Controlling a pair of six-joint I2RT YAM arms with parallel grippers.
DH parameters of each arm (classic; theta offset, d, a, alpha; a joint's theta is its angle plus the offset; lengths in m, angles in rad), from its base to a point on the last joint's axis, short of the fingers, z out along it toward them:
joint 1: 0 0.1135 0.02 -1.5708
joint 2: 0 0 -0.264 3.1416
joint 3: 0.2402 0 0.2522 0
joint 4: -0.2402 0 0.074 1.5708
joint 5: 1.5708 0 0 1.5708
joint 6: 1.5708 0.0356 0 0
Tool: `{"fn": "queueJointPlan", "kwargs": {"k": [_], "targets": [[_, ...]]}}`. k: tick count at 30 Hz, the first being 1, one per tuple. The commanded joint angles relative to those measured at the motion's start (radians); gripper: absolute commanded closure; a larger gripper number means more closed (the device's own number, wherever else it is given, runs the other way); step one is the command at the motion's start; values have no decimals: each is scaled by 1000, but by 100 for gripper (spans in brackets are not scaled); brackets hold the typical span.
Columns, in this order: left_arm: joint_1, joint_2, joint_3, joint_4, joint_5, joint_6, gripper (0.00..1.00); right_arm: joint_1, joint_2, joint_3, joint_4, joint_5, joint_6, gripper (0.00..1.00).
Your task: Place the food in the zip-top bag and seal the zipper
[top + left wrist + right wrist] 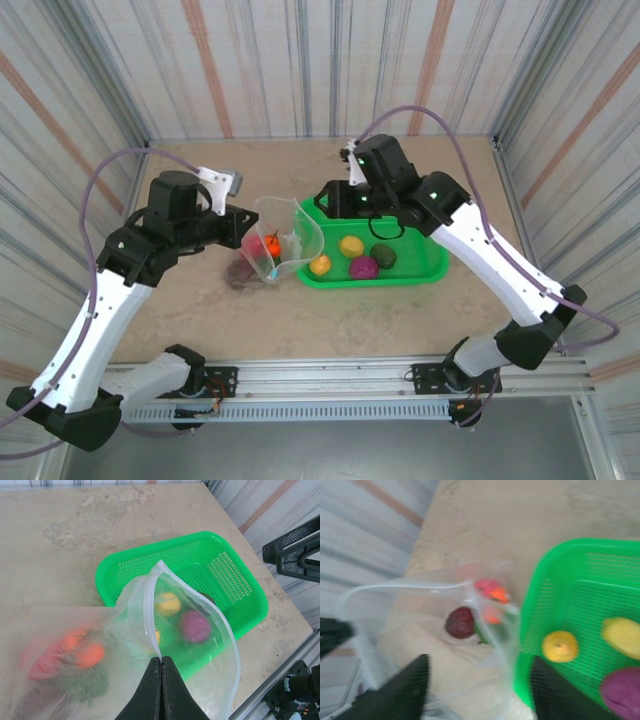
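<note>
The clear zip-top bag (285, 235) hangs with its mouth held wide, left of the basket. My left gripper (161, 658) is shut on the zipper (148, 605) at the mouth's edge. Inside the bag lie orange food (90, 655), red and green pieces, and a maroon one (460, 622). Two yellow pieces (351, 246) (320, 265), a purple one (364, 267) and a dark green one (384, 256) sit in the basket. My right gripper (477, 695) hovers open over the bag's mouth and the basket's left edge, holding nothing.
The green mesh basket (430, 268) stands at mid-table right of the bag, its left rim touching or just under the bag's mouth. Striped walls enclose the table on three sides. Bare tabletop lies behind and in front of the basket.
</note>
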Motion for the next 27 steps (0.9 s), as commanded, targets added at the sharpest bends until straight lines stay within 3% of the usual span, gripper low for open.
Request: {"fn": "queueJointPlan", "kwargs": {"k": [1, 3, 7, 10, 27], "targets": [[6, -26, 10, -21, 16, 3, 100, -61, -47, -123, -60, 50, -35, 22], [7, -28, 10, -21, 15, 5, 100, -95, -59, -199, -55, 53, -48, 15], [8, -26, 9, -17, 10, 7, 100, -141, -46, -309, -31, 81, -80, 13], [8, -22, 7, -14, 16, 1, 100, -154, 11, -332, -15, 94, -124, 1], [11, -27, 8, -29, 10, 8, 100, -118, 447, -175, 35, 121, -222, 0]]}}
